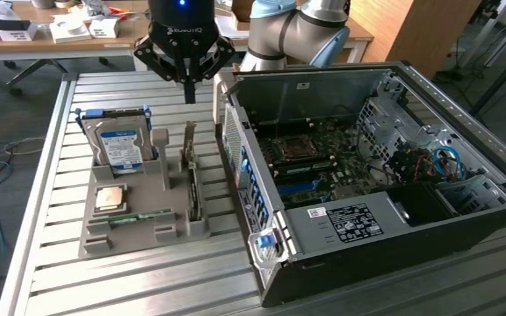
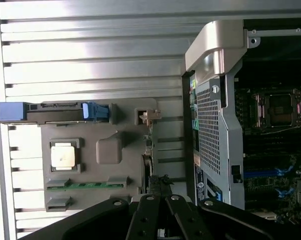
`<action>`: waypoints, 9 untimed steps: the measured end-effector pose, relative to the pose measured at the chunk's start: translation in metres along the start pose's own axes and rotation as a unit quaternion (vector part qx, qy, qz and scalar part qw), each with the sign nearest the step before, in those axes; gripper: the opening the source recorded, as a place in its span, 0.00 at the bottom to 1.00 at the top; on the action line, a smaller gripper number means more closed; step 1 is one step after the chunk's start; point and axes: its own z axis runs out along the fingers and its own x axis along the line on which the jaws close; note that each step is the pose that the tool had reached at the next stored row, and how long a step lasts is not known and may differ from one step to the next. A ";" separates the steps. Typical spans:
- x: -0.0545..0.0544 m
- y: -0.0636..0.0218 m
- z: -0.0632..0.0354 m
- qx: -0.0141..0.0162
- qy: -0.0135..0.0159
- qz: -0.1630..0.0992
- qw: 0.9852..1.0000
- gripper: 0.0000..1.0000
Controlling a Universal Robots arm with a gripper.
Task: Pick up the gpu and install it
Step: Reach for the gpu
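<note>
The gpu (image 1: 193, 187) stands on edge in a slot of the grey holder (image 1: 161, 230) on the slatted table, its silver bracket end toward the far side. In the wrist view the gpu (image 2: 149, 150) appears edge on as a thin line. My gripper (image 1: 189, 94) hangs above the holder, its fingers shut together and holding nothing. My gripper (image 2: 159, 192) sits over the near end of the card in the wrist view, apart from it. The open computer case (image 1: 367, 178) lies beside the holder, on the exterior view's right.
The holder (image 2: 108, 150) also carries a hard drive (image 1: 119, 148) with a blue-white label, a square processor (image 1: 111, 197) and a memory stick (image 1: 134, 217). Inside the case the motherboard (image 1: 310, 161) is exposed. A desk with boxes (image 1: 68, 29) stands behind the table.
</note>
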 end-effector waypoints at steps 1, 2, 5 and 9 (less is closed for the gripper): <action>0.000 0.0000 0.0000 0.000 0.000 0.000 1.000 0.11; 0.000 0.0000 0.0000 0.000 0.000 0.000 1.000 0.11; 0.000 -0.0014 -0.0001 0.000 0.000 0.000 1.000 0.11; 0.000 -0.0075 -0.0003 0.000 0.000 0.000 1.000 0.11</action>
